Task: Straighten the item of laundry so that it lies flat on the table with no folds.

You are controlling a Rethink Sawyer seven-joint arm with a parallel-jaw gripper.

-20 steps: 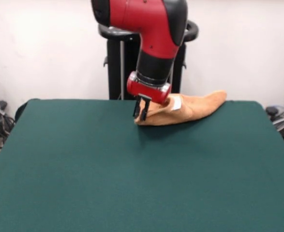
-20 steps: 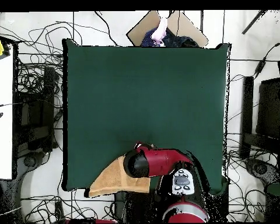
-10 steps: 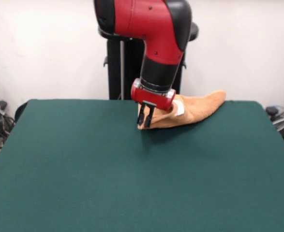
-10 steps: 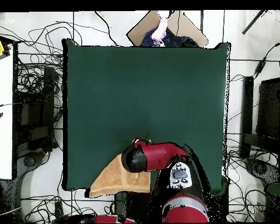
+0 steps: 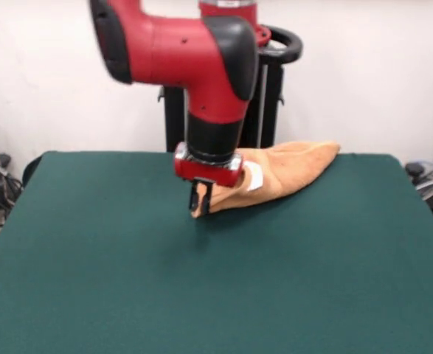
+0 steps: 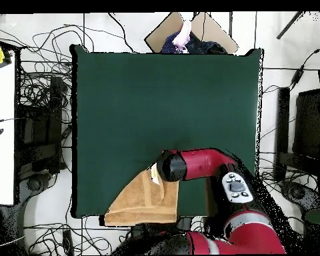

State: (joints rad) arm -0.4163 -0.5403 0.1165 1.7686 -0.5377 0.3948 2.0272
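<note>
The orange-tan towel (image 5: 290, 171) lies bunched at the table's far side in the front view, stretched into a long pointed shape with its white tag (image 5: 254, 178) showing. My gripper (image 5: 201, 200) is shut on the towel's near-left corner, at the dark green table (image 5: 201, 280). In the overhead view the towel (image 6: 139, 200) lies at the table's bottom edge, partly over it, with the arm's wrist (image 6: 171, 167) above its upper right corner, hiding the gripper.
The robot's pedestal (image 5: 264, 96) stands behind the table's far edge. Cables (image 6: 36, 100) and equipment surround the table. Cardboard with pink and dark cloth items shows at the overhead view's top edge.
The gripper has dragged the towel corner toward the table's middle, leftward and nearer in the front view. The towel has stretched out longer. The arm has swung round.
</note>
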